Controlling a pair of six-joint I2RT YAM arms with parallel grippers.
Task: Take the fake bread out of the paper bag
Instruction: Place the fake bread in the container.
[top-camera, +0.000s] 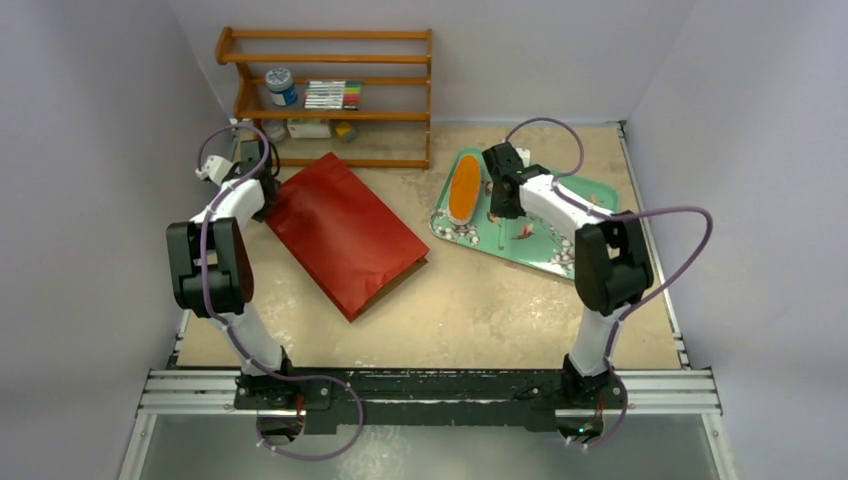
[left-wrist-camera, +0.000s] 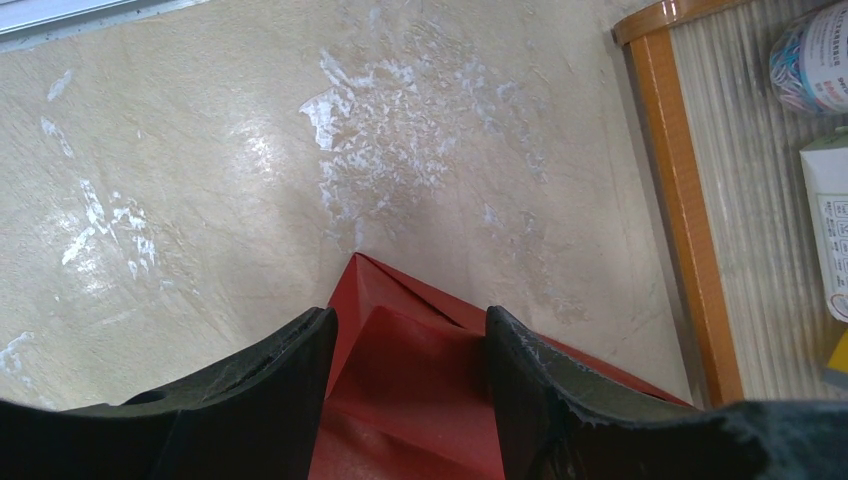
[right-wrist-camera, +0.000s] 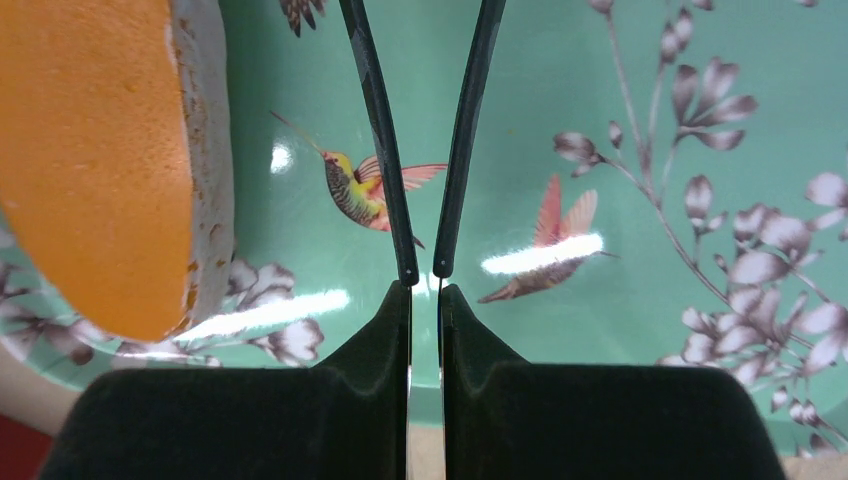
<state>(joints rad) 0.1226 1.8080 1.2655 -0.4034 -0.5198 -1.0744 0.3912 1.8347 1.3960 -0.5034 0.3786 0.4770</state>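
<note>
Top external view.
Item: paper bag (top-camera: 340, 232), red, flat on the table (top-camera: 480, 310) left of centre. Its mouth faces near right with brown lining showing. Contents hidden.
Item: fake bread, one long loaf (top-camera: 464, 188), lying at the far-left end of the green tray (top-camera: 520, 245).
Item: left hand (left-wrist-camera: 410, 315), fingers parted astride the bag's far-left closed corner. Whether they pinch it cannot be told.
Item: right hand (right-wrist-camera: 423, 272), clenched, empty, over the green tray just beside the loaf.
Hazards: a corner hold on thin paper may slip or tear. Tipping could scatter any pieces inside across the table. The right hand could nudge the loaf off the green tray.
</note>
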